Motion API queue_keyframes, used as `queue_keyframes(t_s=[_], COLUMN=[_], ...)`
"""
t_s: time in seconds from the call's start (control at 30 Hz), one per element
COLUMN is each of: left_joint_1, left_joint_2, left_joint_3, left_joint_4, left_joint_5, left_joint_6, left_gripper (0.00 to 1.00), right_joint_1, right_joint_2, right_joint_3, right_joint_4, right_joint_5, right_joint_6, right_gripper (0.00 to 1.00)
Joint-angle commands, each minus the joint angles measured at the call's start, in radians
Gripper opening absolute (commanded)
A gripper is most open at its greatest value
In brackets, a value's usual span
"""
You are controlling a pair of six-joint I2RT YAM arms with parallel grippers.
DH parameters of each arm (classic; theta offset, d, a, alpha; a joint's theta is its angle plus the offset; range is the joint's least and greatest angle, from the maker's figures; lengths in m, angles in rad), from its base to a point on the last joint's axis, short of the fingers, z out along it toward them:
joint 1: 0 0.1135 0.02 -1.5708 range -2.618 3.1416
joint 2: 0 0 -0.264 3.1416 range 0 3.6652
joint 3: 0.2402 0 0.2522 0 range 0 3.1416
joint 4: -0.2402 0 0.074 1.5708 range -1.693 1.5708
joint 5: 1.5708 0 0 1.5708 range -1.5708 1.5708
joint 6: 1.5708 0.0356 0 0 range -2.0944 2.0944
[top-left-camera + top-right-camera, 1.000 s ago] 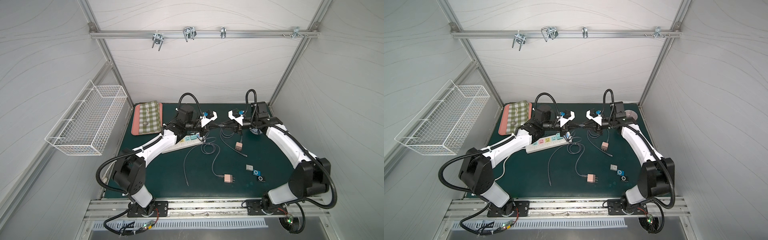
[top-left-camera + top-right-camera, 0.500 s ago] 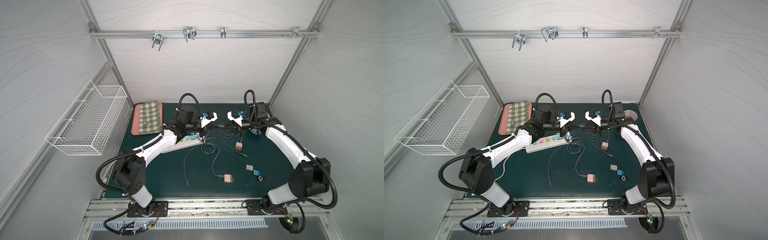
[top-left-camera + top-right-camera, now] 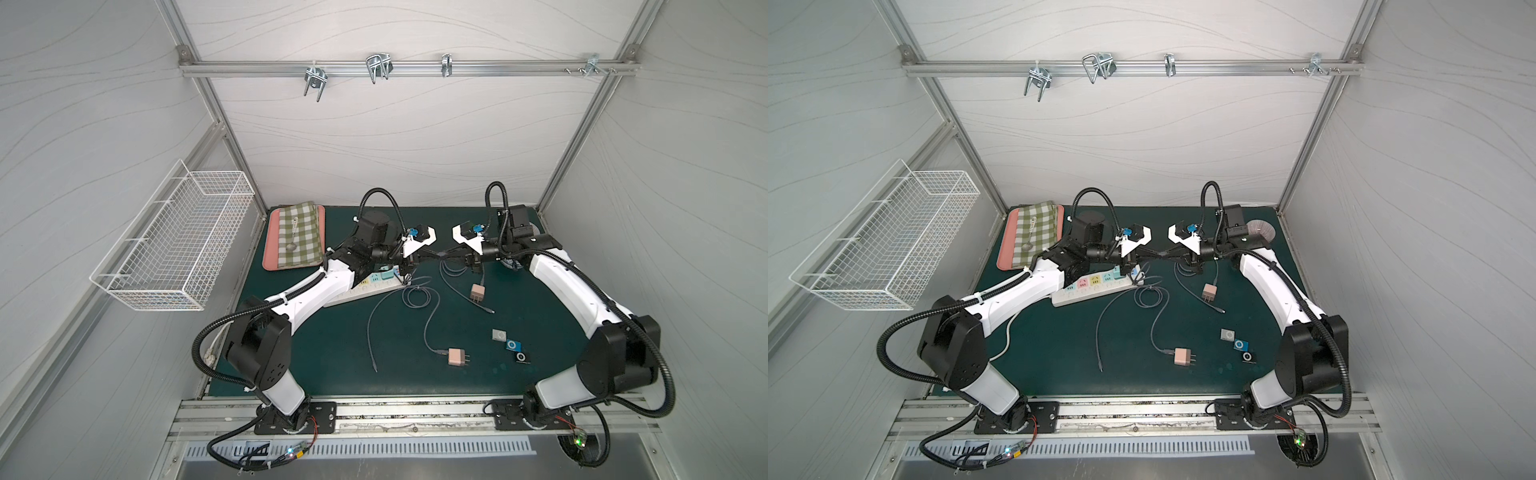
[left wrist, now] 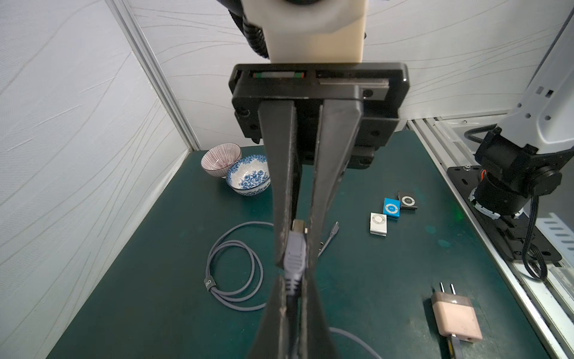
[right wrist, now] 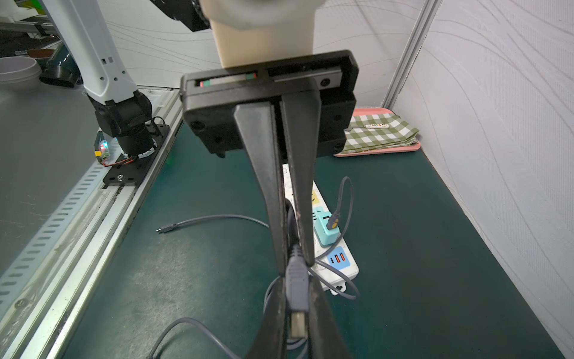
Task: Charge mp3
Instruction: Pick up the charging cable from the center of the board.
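Mp3 cable plug (image 4: 296, 251) is pinched by left pincer (image 4: 295, 281) and right pincer (image 5: 297, 279).

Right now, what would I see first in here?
The left hand and the right hand meet tip to tip over the far middle of the green mat, both pinching one grey USB plug. Three tiny mp3 players lie near the right arm's base.

Both end effectors (image 3: 437, 261) clamped, tips meeting
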Motion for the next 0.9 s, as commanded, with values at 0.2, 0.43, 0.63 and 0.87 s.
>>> queue_keyframes(t_s=[0.2,0.43,0.63,0.87], left_joint_1=[-0.002,0.008,0.012,0.013], left_joint_2=[0.008,-0.002,-0.008,-0.009], left_joint_3=[0.005,-0.001,0.004,-0.002], left_joint_4=[-0.011,0.065,0.086,0.055], left_joint_5=[-0.036,-0.011,0.010,0.008], left_joint_6=[0.041,-0.023,-0.046,-0.022], left_gripper=[0.00,0.00,0.00,0.00], right_joint_1=[-0.028,-0.025,-0.021,-0.019], right_joint_2=[-0.017,0.005,0.020,0.018], right_joint_3=[0.022,-0.009,-0.029,-0.021], right_joint_4=[-0.003,0.001,0.017,0.048], right_joint_5=[-0.045,-0.046,-0.044,-0.032], right_joint_6=[-0.022,-0.021,-0.012,0.048], right_gripper=[0.00,0.00,0.00,0.36])
